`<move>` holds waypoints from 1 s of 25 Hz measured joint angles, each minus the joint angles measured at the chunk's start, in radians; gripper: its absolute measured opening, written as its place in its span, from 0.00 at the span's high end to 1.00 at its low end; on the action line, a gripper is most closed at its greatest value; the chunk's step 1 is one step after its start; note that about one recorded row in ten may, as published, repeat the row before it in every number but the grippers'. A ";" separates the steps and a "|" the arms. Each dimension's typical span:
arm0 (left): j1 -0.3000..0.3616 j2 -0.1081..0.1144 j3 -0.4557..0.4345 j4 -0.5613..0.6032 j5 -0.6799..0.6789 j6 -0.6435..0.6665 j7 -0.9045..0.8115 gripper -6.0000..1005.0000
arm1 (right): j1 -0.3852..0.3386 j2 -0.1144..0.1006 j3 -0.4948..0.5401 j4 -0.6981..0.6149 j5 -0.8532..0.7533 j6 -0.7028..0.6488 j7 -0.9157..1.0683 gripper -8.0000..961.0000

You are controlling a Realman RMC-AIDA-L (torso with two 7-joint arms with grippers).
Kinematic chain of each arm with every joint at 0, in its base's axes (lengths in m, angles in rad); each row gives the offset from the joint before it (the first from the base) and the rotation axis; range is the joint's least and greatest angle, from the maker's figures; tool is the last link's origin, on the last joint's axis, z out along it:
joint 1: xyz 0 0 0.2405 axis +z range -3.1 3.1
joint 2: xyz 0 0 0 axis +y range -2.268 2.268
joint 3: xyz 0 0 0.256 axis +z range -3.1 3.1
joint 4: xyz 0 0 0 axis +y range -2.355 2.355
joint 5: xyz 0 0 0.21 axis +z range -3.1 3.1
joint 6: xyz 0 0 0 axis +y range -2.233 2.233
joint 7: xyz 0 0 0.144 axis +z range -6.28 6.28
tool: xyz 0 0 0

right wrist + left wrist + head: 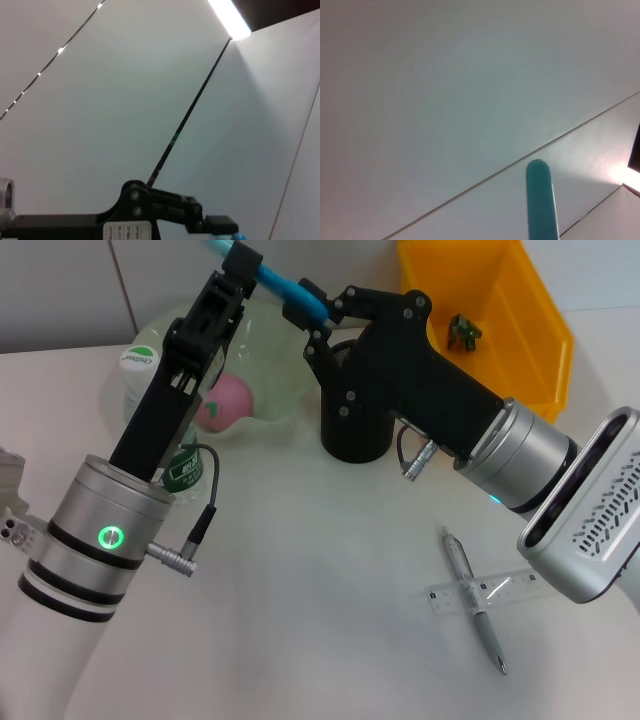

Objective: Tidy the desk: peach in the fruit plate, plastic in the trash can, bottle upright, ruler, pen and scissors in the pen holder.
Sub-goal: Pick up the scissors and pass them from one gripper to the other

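A blue-handled pair of scissors (pixel 275 282) is held in the air above the back of the desk, blades hidden. My left gripper (pixel 240 262) is shut on one end of the handle and my right gripper (pixel 305 306) grips the other end. The teal handle (pixel 540 200) also shows in the left wrist view. Below them stands the black pen holder (pixel 355 435). A pink peach (pixel 228 403) lies in the translucent green fruit plate (pixel 275 370). The bottle (pixel 183 470) with a green label is mostly hidden behind my left arm. Pen (pixel 475 602) and clear ruler (pixel 490 592) lie crossed at front right.
A yellow trash can (pixel 520 350) stands at the back right with green plastic (pixel 462 332) inside. The right wrist view shows the wall, the black left gripper (pixel 150 210) and a bit of the blue handle. Open desk lies in the front middle.
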 joint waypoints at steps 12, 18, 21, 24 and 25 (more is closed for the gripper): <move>0.000 0.000 0.001 0.001 0.001 0.002 -0.005 0.36 | -0.006 0.000 0.008 0.000 -0.001 -0.005 0.001 0.91; 0.001 0.000 0.002 0.002 0.000 0.006 -0.006 0.30 | -0.009 0.000 0.011 0.000 0.000 -0.009 0.001 0.91; 0.001 0.000 0.003 0.002 0.000 0.009 -0.003 0.30 | -0.011 0.000 0.011 0.000 0.000 -0.009 0.001 0.91; 0.003 0.000 0.003 0.012 0.000 0.013 -0.003 0.30 | -0.014 0.000 0.030 0.003 0.001 -0.018 0.003 0.91; 0.006 0.000 0.005 0.046 0.010 0.030 -0.002 0.30 | -0.020 0.000 0.073 0.006 0.001 -0.025 0.011 0.91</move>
